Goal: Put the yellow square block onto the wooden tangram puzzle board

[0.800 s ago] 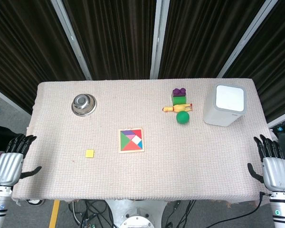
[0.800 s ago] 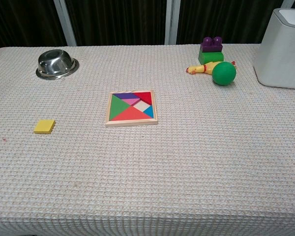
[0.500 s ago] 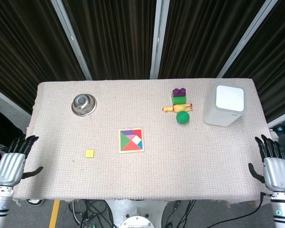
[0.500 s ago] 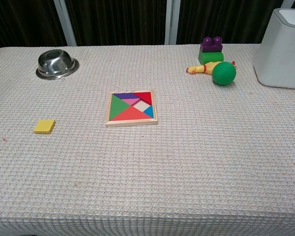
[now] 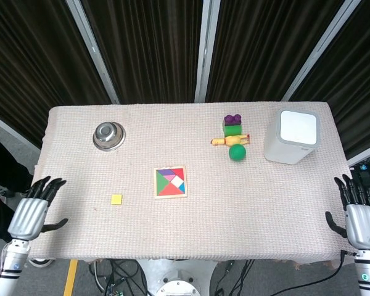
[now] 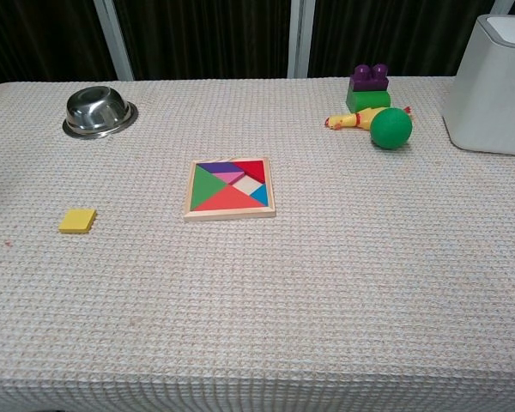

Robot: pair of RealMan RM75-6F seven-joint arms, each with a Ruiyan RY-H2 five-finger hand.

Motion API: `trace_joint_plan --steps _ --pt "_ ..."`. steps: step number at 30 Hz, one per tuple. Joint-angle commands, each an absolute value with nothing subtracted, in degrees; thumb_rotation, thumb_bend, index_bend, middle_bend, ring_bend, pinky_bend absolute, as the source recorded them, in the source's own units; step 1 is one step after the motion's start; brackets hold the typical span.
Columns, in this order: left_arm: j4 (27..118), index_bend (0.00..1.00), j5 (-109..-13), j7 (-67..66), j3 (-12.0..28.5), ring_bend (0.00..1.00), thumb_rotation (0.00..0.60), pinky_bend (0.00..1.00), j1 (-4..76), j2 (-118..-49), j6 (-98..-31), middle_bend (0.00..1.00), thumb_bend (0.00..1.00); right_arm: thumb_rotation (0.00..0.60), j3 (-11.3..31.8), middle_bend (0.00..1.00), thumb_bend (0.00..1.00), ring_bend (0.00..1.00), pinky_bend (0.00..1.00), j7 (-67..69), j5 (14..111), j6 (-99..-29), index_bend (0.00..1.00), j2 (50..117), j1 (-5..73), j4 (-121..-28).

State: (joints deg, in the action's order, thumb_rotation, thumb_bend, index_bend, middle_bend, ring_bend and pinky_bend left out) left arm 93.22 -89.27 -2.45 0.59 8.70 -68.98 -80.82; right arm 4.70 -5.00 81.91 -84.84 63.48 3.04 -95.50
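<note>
The yellow square block (image 5: 116, 198) (image 6: 77, 221) lies flat on the cloth, left of the wooden tangram puzzle board (image 5: 171, 182) (image 6: 230, 188), which is filled with coloured pieces except for one square gap. My left hand (image 5: 32, 213) hovers beyond the table's left front corner, fingers spread and holding nothing, well left of the block. My right hand (image 5: 359, 215) hangs off the right front corner, fingers apart and empty. Neither hand shows in the chest view.
A steel bowl (image 5: 108, 135) (image 6: 99, 110) sits at the back left. A purple and green brick stack (image 5: 233, 125), a yellow rubber chicken (image 5: 228, 141) and a green ball (image 5: 237, 152) cluster at the back right, beside a white box (image 5: 291, 136).
My left hand has shifted right and slightly down, closer to the table's left edge. The right hand has barely moved. The objects have not moved.
</note>
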Motion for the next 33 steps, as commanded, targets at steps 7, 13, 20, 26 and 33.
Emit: trace_joint_plan --steps 7,13,20,26,33 --pt "92.2 0.14 -86.4 -3.9 1.5 0.00 0.600 0.08 14.1 -74.9 -71.7 0.12 0.11 0.600 4.7 0.00 0.27 0.00 0.00 -3.9 81.5 -84.3 0.00 63.3 3.0 -94.7" --pt "89.7 0.16 -83.7 -3.7 2.5 0.00 0.600 0.09 17.2 -78.9 -66.7 0.13 0.11 0.600 4.7 0.00 0.27 0.00 0.00 -3.6 81.5 -84.2 0.00 63.3 3.0 -94.6" --pt "86.7 0.19 -81.0 -3.7 3.7 0.00 0.600 0.09 19.4 -82.6 -64.1 0.13 0.11 0.600 4.8 0.00 0.27 0.00 0.00 -3.2 81.0 -83.7 0.00 63.5 3.1 -94.0" --pt "83.9 0.21 -79.0 -2.7 4.5 0.00 0.600 0.09 21.0 -85.5 -61.9 0.14 0.11 0.600 4.9 0.00 0.27 0.00 0.00 -3.1 80.9 -83.6 0.00 63.8 3.1 -93.6" --pt "82.1 0.26 -76.3 -4.1 5.6 0.04 0.600 0.09 21.3 -88.1 -62.8 0.17 0.13 0.600 4.9 0.00 0.27 0.00 0.00 -2.8 80.8 -83.8 0.00 63.8 3.0 -93.2"
